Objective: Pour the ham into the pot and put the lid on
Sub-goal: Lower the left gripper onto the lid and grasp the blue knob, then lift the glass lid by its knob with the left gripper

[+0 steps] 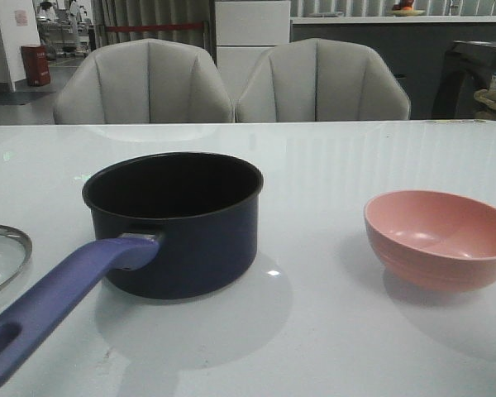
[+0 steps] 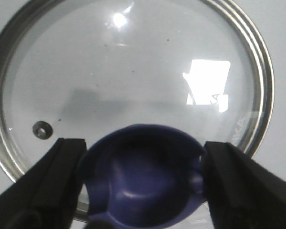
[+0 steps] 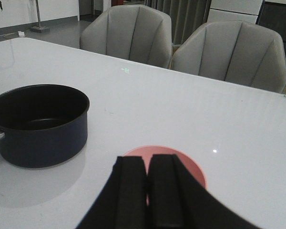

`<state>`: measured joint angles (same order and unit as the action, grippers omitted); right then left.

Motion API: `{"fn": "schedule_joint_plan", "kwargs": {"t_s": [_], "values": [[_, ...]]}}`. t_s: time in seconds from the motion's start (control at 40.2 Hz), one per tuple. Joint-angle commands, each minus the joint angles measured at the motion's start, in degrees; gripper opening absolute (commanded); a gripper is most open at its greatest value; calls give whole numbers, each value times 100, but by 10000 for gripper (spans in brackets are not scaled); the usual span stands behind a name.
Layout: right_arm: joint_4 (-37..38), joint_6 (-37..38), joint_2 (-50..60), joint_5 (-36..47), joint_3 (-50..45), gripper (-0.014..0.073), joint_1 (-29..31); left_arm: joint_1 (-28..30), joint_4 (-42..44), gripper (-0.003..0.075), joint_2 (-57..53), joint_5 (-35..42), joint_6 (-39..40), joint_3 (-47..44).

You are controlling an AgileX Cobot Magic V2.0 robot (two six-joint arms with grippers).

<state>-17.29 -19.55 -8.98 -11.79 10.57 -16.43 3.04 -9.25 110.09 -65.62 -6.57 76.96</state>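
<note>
Two grey chairs [image 1: 231,83] stand at the far edge of our glossy white worktop [image 1: 331,331], a dim room behind them. We see the pot [image 1: 178,223] left of centre, uncovered; the pink bowl [image 1: 442,238] sits to the right. The lid [image 2: 133,76] lies at the near left. Our left hand [image 2: 143,181] is spread around its knob [image 2: 143,176]; our right hand [image 3: 148,191] is clenched, on the near side of the bowl.
</note>
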Motion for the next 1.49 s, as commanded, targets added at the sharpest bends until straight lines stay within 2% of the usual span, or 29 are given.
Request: {"fn": "schedule_joint_plan", "kwargs": {"t_s": [0.0,0.299,0.498,0.796,1.144,1.269,1.468], "values": [[-39,-54,-64,415,144,155,-10,-17,-69,419,-279,-23,40,124],[-39,-54,-64,415,144,155,-10,-17,-69,241,-279,-95,30,124],[-39,-54,-64,415,144,155,-10,-17,-69,178,-291,-60,30,136],[-39,-54,-64,415,144,155,-10,-17,-69,175,-432,-201,8,476],[-39,-54,-64,415,144,155,-10,-55,-163,175,-608,-820,8,1558],[-39,-54,-64,415,144,155,-10,-290,-178,175,-742,-820,-7,1808],[-39,-54,-64,415,144,155,-10,-1021,-178,175,-769,-820,-34,2124]]}}
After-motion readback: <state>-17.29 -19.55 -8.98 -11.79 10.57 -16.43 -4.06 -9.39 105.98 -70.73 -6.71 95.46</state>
